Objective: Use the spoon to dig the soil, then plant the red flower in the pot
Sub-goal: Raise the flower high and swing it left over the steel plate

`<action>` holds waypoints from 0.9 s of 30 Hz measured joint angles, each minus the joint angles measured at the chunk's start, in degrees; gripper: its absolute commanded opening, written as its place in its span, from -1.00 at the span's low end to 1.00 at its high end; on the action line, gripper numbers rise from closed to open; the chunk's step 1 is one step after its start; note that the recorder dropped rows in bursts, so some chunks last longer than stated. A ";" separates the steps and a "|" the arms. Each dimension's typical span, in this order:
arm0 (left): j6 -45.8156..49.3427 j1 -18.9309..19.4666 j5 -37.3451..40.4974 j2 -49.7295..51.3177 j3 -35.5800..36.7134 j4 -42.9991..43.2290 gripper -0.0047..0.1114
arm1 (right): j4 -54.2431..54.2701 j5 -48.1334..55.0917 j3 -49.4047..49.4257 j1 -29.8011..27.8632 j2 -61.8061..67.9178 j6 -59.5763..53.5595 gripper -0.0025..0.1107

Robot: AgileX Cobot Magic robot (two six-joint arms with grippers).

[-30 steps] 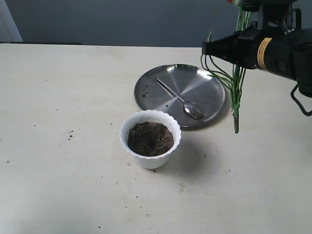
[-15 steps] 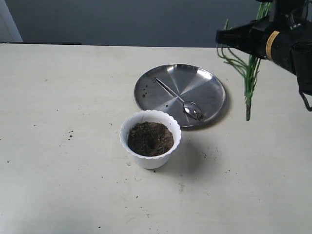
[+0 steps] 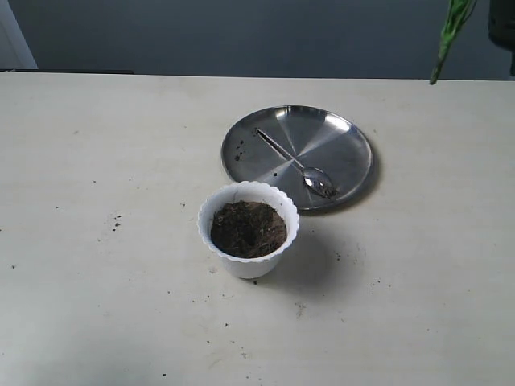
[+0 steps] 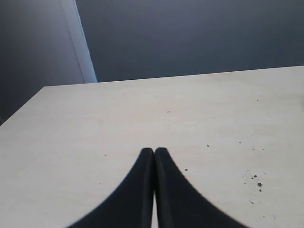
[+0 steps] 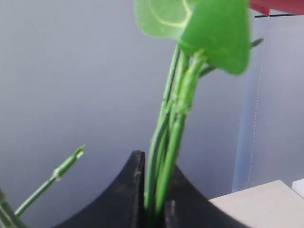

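Note:
The white pot (image 3: 211, 225) with a scalloped rim stands mid-table, filled with dark soil (image 3: 248, 228). Behind it the silver spoon (image 3: 299, 167) lies on the round steel plate (image 3: 346, 137), crumbs of soil in its bowl. My right gripper (image 5: 156, 162) is shut on the green stems of the red flower (image 5: 176, 109); its green leaf (image 5: 204, 26) and an edge of the red bloom (image 5: 278, 4) show above. In the exterior view the stem ends (image 3: 447, 39) hang in at the top right corner. My left gripper (image 4: 154, 152) is shut and empty above bare table.
Soil crumbs are scattered on the pale table (image 3: 113, 221) left of the pot and near its front. A dark wall runs behind the table's far edge. A dark part of the right arm (image 3: 504, 22) shows at the top right corner.
The right arm has risen and moved right with the flower, leaving the exterior view almost entirely; only the stem ends and a dark bit of the arm remain. Pot, spoon and plate have not moved.

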 measured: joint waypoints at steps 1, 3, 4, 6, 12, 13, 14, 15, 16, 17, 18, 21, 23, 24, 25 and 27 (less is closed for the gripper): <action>0.00 0.00 0.00 0.00 0.00 0.00 -0.91 | 0.00 0.00 -0.34 0.00 0.27 0.75 -0.97; 0.00 0.00 0.00 0.00 0.00 0.00 -0.91 | -0.05 1.56 -0.61 0.00 1.06 0.84 -0.97; 0.00 0.00 0.00 0.00 0.00 0.00 -0.91 | -0.05 2.49 -0.61 0.00 1.55 0.26 -0.97; 0.00 0.00 0.00 0.00 0.00 0.00 -0.91 | -0.05 4.74 -0.61 0.00 2.76 -3.34 -0.97; 0.00 0.00 0.00 0.00 0.00 0.00 -0.91 | -0.05 6.21 -0.61 0.00 6.38 -10.19 -0.96; 0.00 0.00 0.00 0.00 0.00 0.00 -0.91 | 0.08 5.90 -0.61 0.00 6.55 -7.42 -0.96; 0.00 0.00 0.00 0.00 0.00 0.00 -0.91 | 0.20 4.97 -0.61 0.00 6.55 -4.27 -0.96; 0.00 0.00 0.00 0.00 0.00 0.00 -0.91 | 0.20 3.66 -0.61 0.00 6.55 -1.31 -0.96; 0.00 0.00 0.00 0.00 0.00 0.00 -0.91 | 0.34 2.32 -0.69 0.00 6.55 0.42 -0.96; 0.00 0.00 0.00 0.00 0.00 0.00 -0.91 | 0.34 1.33 -1.16 0.00 6.82 1.76 -0.96; 0.00 0.00 0.00 0.00 0.00 0.00 -0.91 | 0.34 1.32 -1.74 0.31 7.37 1.90 -0.96; 0.00 0.00 0.00 0.00 0.00 0.00 -0.91 | 0.34 3.87 -4.03 1.34 9.83 -4.37 -0.96; 0.00 0.00 0.00 0.00 0.00 0.00 -0.91 | 0.34 5.13 -6.16 1.72 11.43 -14.01 -0.96; 0.00 0.00 0.00 0.00 0.00 0.00 -0.91 | 0.34 5.25 -7.31 1.76 12.22 -19.38 -0.96; 0.00 0.00 0.00 0.00 0.00 0.00 -0.91 | 0.34 5.40 -8.20 1.76 12.80 -23.35 -0.96; 0.00 0.00 0.00 0.00 0.00 0.00 -0.91 | 0.81 6.02 -10.41 1.76 13.82 -32.04 -0.96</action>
